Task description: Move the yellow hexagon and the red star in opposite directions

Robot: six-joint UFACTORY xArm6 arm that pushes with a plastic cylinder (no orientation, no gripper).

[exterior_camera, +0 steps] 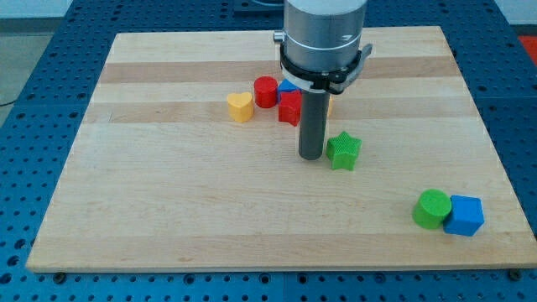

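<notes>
One red star point(290, 107) lies just far-left of my tip point(311, 157), which has no jaws; the yellow hexagon is mostly hidden.

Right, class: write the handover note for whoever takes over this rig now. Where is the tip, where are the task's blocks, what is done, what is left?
My tip rests on the wooden board, just left of the green star block, below the cluster.
Red star block: in the cluster, partly hidden by the rod. Only a yellow sliver shows right of the rod; shape unclear.
Done: no separation evident. Left: push the two apart.
</notes>
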